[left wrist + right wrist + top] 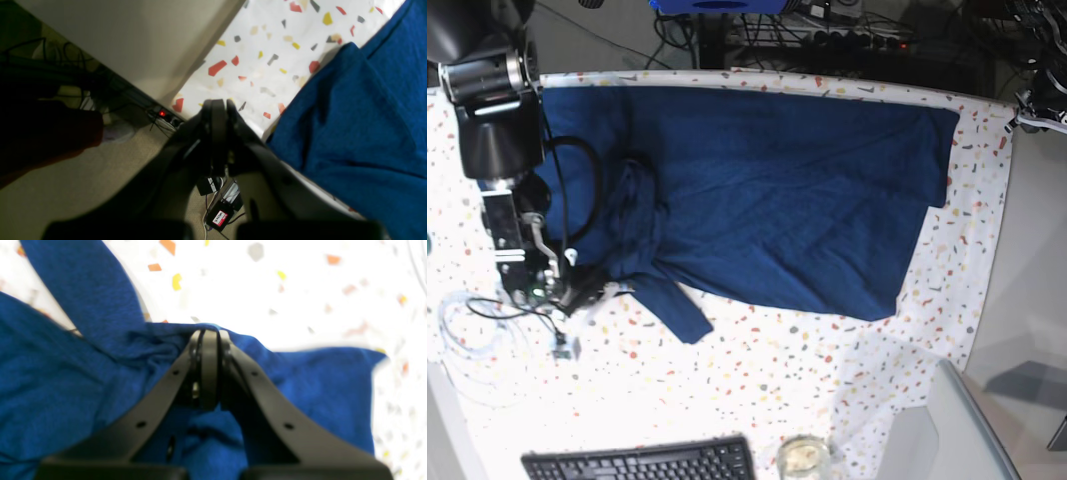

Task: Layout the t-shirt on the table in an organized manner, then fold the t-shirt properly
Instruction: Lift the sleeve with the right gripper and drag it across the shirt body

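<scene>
The dark navy t-shirt (pixel 767 190) lies spread across the speckled white table (pixel 827 370), bunched at its left end with one sleeve (pixel 675 308) pointing toward the front. My right gripper (pixel 592 290) is at that bunched end. In the right wrist view it (pixel 210 335) is shut on a fold of the shirt's edge (pixel 100 373). My left gripper (pixel 218 104) is shut and empty, hovering over the table's edge beside the shirt's other end (pixel 350 126), not touching it. In the base view only a bit of that arm (pixel 1039 108) shows at the far right.
A black keyboard (pixel 642 462) and a glass jar (pixel 802 458) sit at the front edge. Loose white cables (pixel 467 320) lie left of the right arm. A power strip (pixel 163 115) and wires are on the floor beyond the table edge.
</scene>
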Controlling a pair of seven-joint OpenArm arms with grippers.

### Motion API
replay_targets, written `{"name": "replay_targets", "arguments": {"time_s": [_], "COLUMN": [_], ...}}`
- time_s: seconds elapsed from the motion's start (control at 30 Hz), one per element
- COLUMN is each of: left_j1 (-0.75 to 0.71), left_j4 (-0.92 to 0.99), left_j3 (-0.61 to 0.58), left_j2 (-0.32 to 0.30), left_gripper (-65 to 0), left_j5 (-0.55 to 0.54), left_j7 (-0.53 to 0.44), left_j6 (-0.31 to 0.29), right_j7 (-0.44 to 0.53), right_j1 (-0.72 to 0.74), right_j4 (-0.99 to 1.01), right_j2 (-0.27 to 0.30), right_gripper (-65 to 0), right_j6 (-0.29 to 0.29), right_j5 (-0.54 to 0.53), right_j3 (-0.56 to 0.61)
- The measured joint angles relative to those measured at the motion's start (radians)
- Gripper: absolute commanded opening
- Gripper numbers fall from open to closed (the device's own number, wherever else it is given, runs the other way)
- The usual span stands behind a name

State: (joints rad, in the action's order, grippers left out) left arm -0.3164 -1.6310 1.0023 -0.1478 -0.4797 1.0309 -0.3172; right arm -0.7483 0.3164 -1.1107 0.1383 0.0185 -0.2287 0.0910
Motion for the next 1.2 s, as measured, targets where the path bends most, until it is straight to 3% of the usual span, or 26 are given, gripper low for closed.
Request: {"name": "replay_targets", "arguments": {"time_s": [0.23, 0.4, 0.5, 0.57, 0.63, 0.73, 0.83, 1.0, 1.2], "left_j1": [0.004, 0.01, 0.01, 0.009, 0.009, 0.011, 0.01, 0.009, 0.011], "left_j4": [0.0, 0.0, 0.0, 0.0, 0.002, 0.029, 0.046, 0.048, 0.048], "left_j3": [-0.002, -0.004, -0.004, -0.004, -0.004, -0.005, -0.004, -0.003, -0.003], "left_j2": [0.0, 0.0, 0.0, 0.001, 0.001, -0.001, 0.003, 0.0, 0.001], "left_gripper": [-65.0, -65.0, -65.0, -65.0, -65.0, -65.0, -65.0, -65.0, -65.0], "left_j5": [0.001, 0.001, 0.001, 0.001, 0.0, 0.002, 0.003, 0.005, 0.002], "left_j7": [0.0, 0.001, 0.0, 0.001, 0.0, -0.003, 0.0, 0.0, 0.0], "left_j6": [0.0, 0.0, 0.0, 0.0, 0.0, 0.0, 0.0, 0.0, 0.0], "right_j7": [-0.094, -0.094, -0.1, -0.134, -0.154, -0.184, -0.23, -0.234, -0.152], "right_j1": [-0.153, -0.145, -0.139, -0.157, -0.196, -0.261, -0.309, -0.315, -0.282], "right_j4": [-0.282, -0.181, -0.163, -0.23, -0.358, -0.539, -0.584, -0.498, -0.348], "right_j2": [-0.005, 0.001, -0.001, -0.005, -0.01, -0.037, -0.082, -0.092, -0.089], "right_gripper": [-65.0, -63.8, -50.1, -38.9, -32.0, -31.8, -31.7, -31.7, -32.0], "right_j6": [0.001, 0.001, 0.001, -0.002, 0.0, 0.001, -0.002, 0.0, -0.003], "right_j5": [-0.003, 0.003, -0.004, -0.005, -0.005, 0.005, -0.003, -0.003, 0.001], "right_j3": [-0.122, -0.153, -0.152, -0.152, -0.15, -0.153, -0.127, -0.016, -0.002]}}
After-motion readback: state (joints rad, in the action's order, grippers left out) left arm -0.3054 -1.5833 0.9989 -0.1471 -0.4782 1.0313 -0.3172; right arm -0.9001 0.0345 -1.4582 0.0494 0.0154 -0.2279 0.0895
